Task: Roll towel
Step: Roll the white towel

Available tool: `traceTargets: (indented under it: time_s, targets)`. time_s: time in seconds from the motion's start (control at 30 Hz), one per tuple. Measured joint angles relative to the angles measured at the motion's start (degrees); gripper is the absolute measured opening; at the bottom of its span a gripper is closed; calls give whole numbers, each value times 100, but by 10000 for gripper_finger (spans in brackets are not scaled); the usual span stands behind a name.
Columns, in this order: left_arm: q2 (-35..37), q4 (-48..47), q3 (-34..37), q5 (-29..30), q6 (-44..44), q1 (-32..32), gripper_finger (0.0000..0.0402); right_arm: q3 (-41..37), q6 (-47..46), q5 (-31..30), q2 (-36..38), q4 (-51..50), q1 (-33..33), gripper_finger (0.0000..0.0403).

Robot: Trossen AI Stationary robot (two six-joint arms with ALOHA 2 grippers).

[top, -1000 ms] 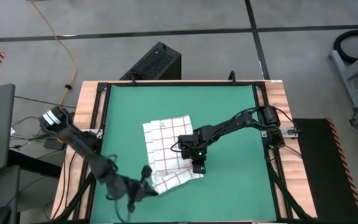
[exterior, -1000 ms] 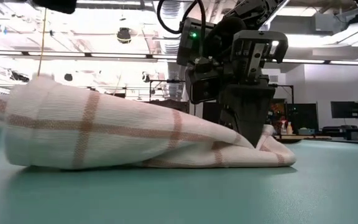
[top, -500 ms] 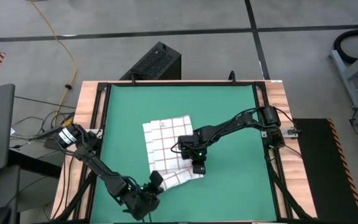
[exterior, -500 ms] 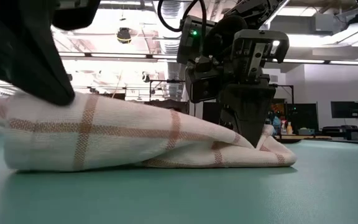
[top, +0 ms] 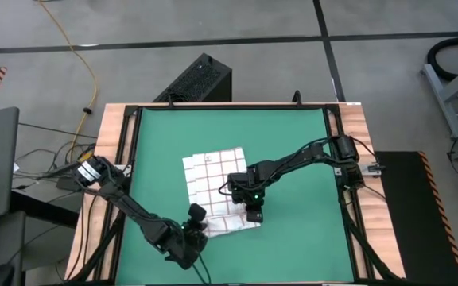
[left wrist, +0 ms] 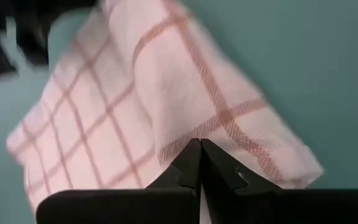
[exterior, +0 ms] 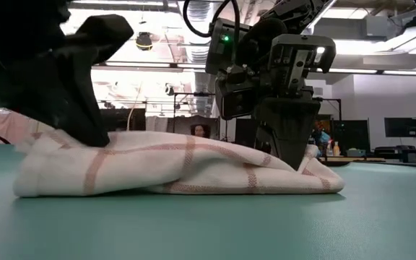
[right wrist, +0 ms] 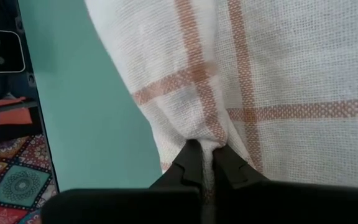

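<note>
My left hand [top: 195, 225] sits at the near left corner of the towel [top: 213, 176], fingers pressed together with nothing pinched between them that I can make out; in the low view it [exterior: 85, 119] bears down on the cloth's thick folded end. The towel lies a little left of the middle of the green mat [top: 293, 143] covering the bench [top: 359, 119], its far part spread flat and its near edge bunched into a low fold. From my left wrist the checked cloth [left wrist: 135, 99] runs away from my fingertips. My right hand [top: 254, 214] stands at the near right corner, fingers nearly together and gripping a gathered pleat of towel [right wrist: 260, 74].
</note>
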State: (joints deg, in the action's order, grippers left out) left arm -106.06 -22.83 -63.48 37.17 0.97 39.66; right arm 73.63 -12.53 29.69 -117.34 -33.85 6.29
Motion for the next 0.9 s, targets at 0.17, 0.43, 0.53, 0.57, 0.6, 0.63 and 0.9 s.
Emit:
traceTargets:
  time_s: [0.17,0.43,0.53,0.57,0.6,0.63,0.9]
  targets:
    - [0,-252,0,-77,350,-25,0,0,39,2,0,-9,4,19]
    - [14,824,846,-351,846,-22,0,-2,-33,-27,0,-14,10,45]
    - [31,1507,1291,-249,970,1,0,-2,-5,-44,0,-4,12,68]
    - [34,1601,1369,-212,1002,11,0,-2,43,-22,4,12,10,73]
    - [34,1615,1413,-196,1028,19,0,-2,63,9,40,9,10,77]
    - [33,1615,1443,-186,1045,25,0,-2,61,28,113,-5,10,80]
    - [28,1361,1478,-175,1226,26,0,-27,279,-933,1089,-93,206,85]
